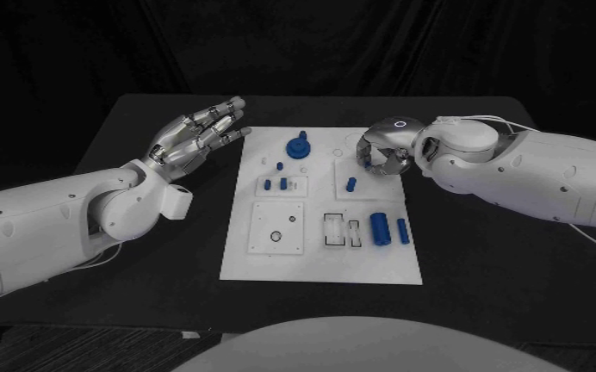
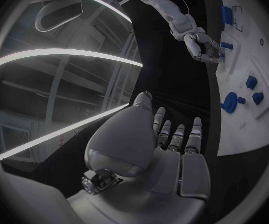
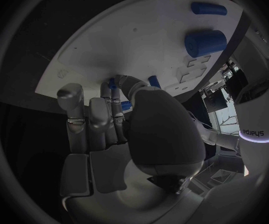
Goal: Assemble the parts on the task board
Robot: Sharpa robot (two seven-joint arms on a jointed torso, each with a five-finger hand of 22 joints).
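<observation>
Left hand [image 1: 196, 137] raised beside task board [image 1: 320, 256], fingers spread, holding nothing. Right hand [image 1: 381, 155] curled down over board's far edge; grasp unclear.

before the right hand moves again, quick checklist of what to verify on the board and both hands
1. Left hand free and off the task board: ok, fingers apart, nothing held, beside the board's far left corner.
2. Right hand over the board's far right corner: ok.
3. Right hand's hold on a part: cannot tell, fingers curled and a blue piece shows at the fingertips.
4. Two blue cylinders lying near the right edge: ok.
5. Blue knob at the far middle standing: ok.
</observation>
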